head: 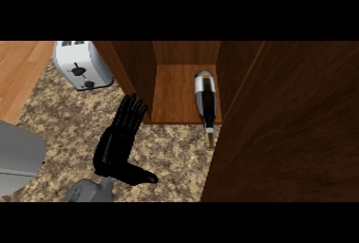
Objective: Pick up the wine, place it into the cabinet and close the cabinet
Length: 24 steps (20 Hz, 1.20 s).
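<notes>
Held open above the counter [161,156], fingers straight: left hand [119,142], with the cabinet [184,95] just ahead and to its right. Lying in there already, neck poking past the shelf edge: wine [205,102]. Swinging the big door [280,142] shut, probably — nudging the neck inside first; right hand not showing.
</notes>
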Tool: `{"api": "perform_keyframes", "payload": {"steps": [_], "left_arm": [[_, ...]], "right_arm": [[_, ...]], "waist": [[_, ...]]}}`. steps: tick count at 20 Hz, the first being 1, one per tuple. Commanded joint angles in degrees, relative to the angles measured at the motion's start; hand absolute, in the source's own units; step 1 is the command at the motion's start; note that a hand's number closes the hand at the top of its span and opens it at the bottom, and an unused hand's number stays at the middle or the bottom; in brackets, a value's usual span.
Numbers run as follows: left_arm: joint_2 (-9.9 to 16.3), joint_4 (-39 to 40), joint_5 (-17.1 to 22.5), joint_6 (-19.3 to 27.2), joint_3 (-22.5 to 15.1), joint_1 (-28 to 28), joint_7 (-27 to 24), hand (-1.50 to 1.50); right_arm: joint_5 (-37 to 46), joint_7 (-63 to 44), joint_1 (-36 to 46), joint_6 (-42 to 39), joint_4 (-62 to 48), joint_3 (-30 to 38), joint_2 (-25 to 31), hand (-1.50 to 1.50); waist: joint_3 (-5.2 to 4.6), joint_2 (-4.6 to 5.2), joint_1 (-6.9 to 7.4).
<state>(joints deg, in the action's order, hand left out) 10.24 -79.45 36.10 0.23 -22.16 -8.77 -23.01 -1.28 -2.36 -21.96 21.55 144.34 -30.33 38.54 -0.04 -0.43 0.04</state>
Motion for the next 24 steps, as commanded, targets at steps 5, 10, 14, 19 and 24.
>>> {"api": "perform_keyframes", "payload": {"steps": [5, 10, 14, 19, 24], "left_arm": [[8.0, -5.3, 2.2, -4.7, 5.5, 6.8, -1.6, -1.50], [10.8, -7.0, 3.4, -7.8, 8.2, 9.6, -2.5, -1.50], [14.2, -6.5, 5.3, -9.8, 13.0, 10.1, -2.2, -1.50], [16.8, -8.8, 7.9, -13.3, 15.4, 13.8, -1.0, -1.50], [19.5, -4.8, 9.6, -15.7, 19.0, 9.7, 0.7, -1.50]], "right_arm": [[-5.7, -3.7, -3.9, -9.7, 12.2, -5.4, 7.0, -1.50], [-3.0, -1.3, -1.9, -13.8, 10.1, -11.6, 6.8, 1.50], [-1.5, -2.4, -1.2, -13.0, 12.9, -12.9, 5.8, 1.50], [-0.6, -4.6, 2.6, -12.5, 11.5, -15.5, 2.7, 1.50], [-1.5, -9.8, 6.6, -12.1, 13.6, -15.5, 1.3, 1.50]], "waist": [[-0.02, -0.09, 0.24], [-0.04, 0.13, 0.18], [-0.07, 0.18, -0.25], [-0.09, 0.17, 0.57], [-0.29, 0.46, 0.44]]}}
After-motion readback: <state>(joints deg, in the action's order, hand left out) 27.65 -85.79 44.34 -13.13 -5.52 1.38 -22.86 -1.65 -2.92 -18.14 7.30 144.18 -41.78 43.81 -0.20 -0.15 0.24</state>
